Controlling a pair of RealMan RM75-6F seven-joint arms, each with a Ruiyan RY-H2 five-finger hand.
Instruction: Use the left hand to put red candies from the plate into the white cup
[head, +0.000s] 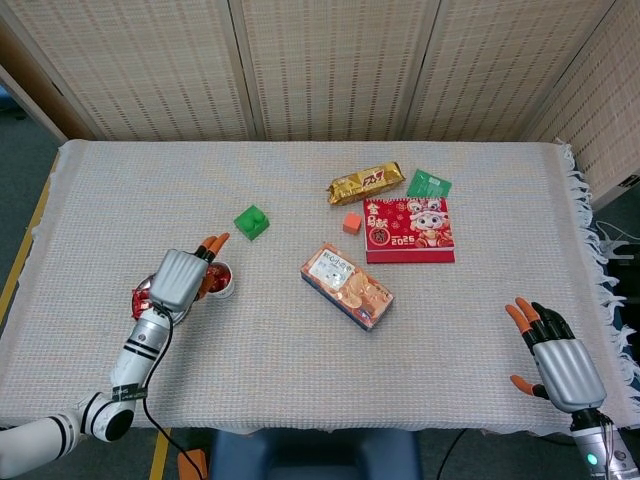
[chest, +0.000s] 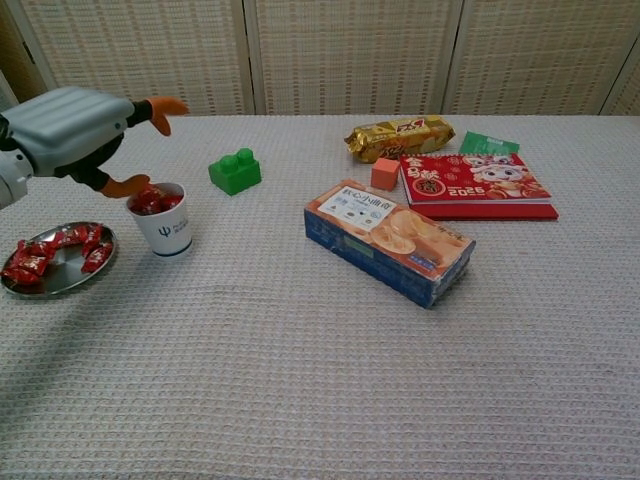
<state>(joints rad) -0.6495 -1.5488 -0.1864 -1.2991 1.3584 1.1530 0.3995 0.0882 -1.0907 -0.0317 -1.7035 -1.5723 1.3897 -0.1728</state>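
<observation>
Your left hand (chest: 75, 130) hovers just over the white cup (chest: 161, 220), fingers spread, holding nothing. Red candies (chest: 48, 252) remain on the plate (chest: 62, 279), just left of the cup and nearer you. Open cloth surrounds the cup; the green block (chest: 235, 170) sits behind it to the right.

In the head view the left hand (head: 181, 280) covers most of the plate (head: 139, 299) near the table's left front edge, so only a sliver of its rim and a few red candies (head: 137, 298) show; it also hides part of the white cup (head: 222, 281). The chest view cuts off the left arm at the picture's left edge and shows nothing of the right hand (head: 556, 358), whose wrist runs off the head view's bottom edge. Print on the orange box (chest: 390, 240) is too small to read.
</observation>
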